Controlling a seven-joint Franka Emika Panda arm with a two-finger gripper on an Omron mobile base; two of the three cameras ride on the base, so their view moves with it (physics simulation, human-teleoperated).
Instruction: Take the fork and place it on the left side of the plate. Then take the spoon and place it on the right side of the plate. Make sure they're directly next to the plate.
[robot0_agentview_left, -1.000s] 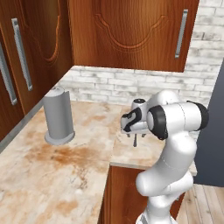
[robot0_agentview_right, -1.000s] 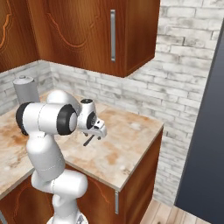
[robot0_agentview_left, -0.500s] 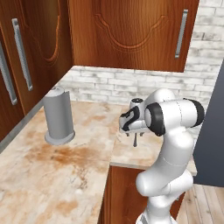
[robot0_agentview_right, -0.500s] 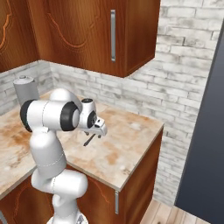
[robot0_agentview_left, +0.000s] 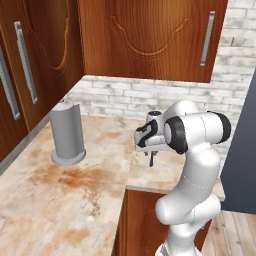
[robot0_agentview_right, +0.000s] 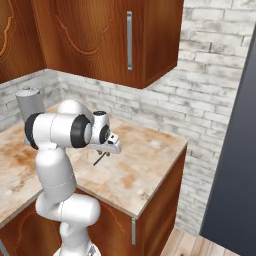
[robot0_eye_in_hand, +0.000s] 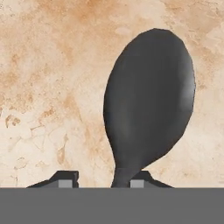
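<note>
The spoon (robot0_eye_in_hand: 148, 100) lies on the mottled beige counter, its dark oval bowl large and close in the hand view. Its slim neck runs down between my gripper's (robot0_eye_in_hand: 103, 177) two fingertips. The right fingertip (robot0_eye_in_hand: 141, 176) sits against the neck, and the left fingertip (robot0_eye_in_hand: 65, 177) stands a little apart from it, so the jaws are partly closed around the neck. From the base cameras, my gripper (robot0_agentview_left: 151, 159) (robot0_agentview_right: 101, 157) points down at the counter near its front corner. The fork and the plate are out of view.
A tall grey cylindrical canister (robot0_agentview_left: 67, 132) (robot0_agentview_right: 29, 100) stands on the counter to the left. Wooden wall cabinets (robot0_agentview_left: 150, 35) hang above. The counter's front edge (robot0_agentview_left: 150, 187) runs just below the arm, and a dark tall panel (robot0_agentview_right: 235, 150) rises on the right.
The fingers have drawn closer together around the spoon's neck. The hand has risen slightly higher over the counter; nothing else moved.
</note>
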